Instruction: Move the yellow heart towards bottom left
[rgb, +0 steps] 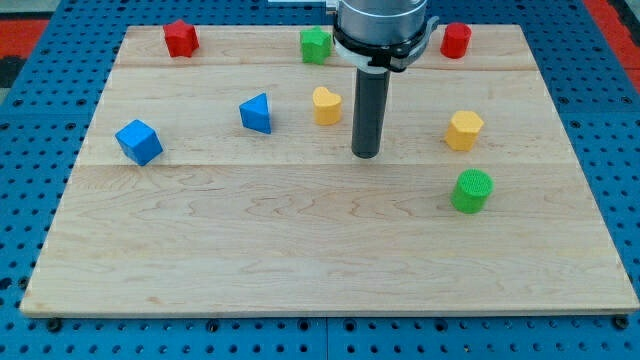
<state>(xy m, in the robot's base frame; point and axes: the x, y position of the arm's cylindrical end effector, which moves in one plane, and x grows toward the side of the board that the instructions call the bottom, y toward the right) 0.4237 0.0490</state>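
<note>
The yellow heart (326, 104) lies on the wooden board (300, 250), above the middle of the view. My tip (365, 154) rests on the board to the heart's right and a little below it, a short gap apart and not touching it. The dark rod rises from the tip to the arm's head at the view's top.
A blue triangular block (256, 113) sits left of the heart and a blue cube (138, 141) farther left. A red block (181, 38), a green block (316, 45) and a red cylinder (455, 40) line the top. A yellow hexagon (463, 130) and a green cylinder (471, 191) stand at right.
</note>
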